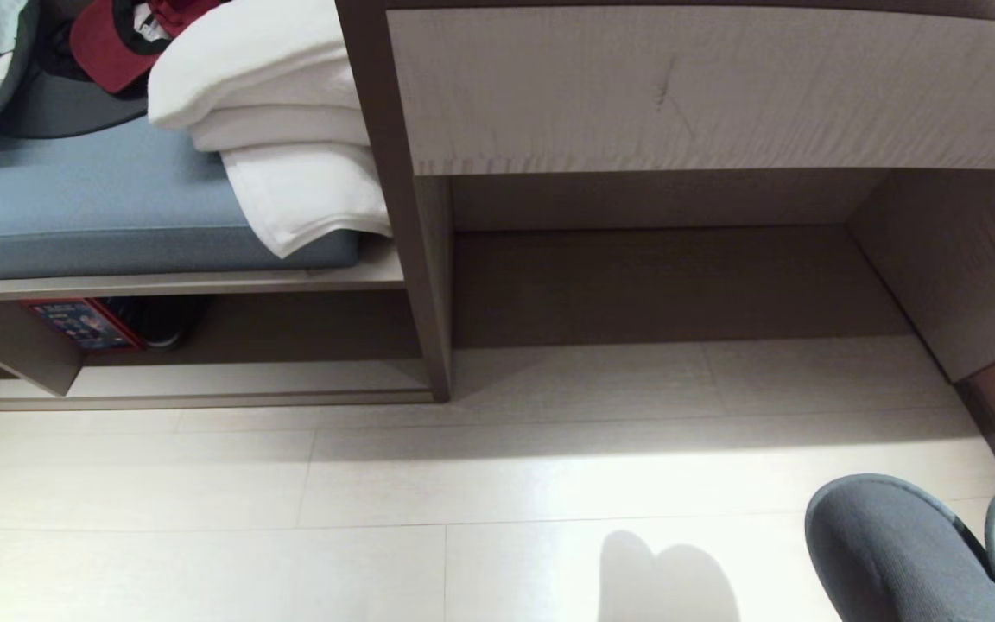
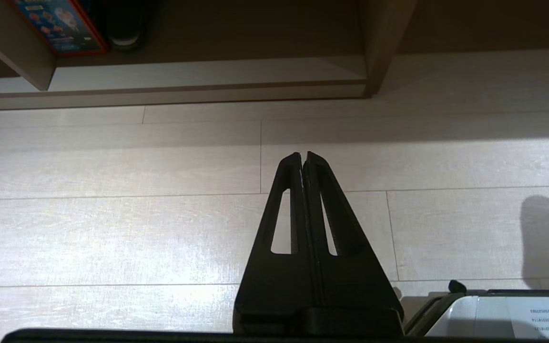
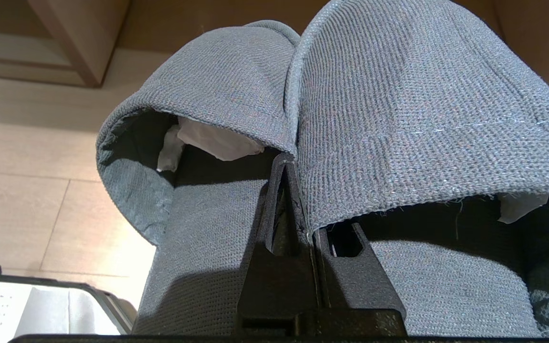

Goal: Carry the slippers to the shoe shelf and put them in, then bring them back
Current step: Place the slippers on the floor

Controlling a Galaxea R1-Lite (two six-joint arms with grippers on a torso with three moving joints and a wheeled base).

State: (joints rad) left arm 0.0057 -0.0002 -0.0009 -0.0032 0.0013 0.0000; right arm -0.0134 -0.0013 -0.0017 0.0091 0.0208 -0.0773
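- right gripper: black tapered fingers pinched tight on the slippers where the two inner edges meet; blue-grey knit fabric, rounded toes, white paper stuffed inside
- left gripper: fingers pressed together, nothing held, above pale wood-grain floor
- shoe shelf: low grey-brown laminate cubby, pale base board, far left, well apart from slippers
- folded white towels on blue cushion above it
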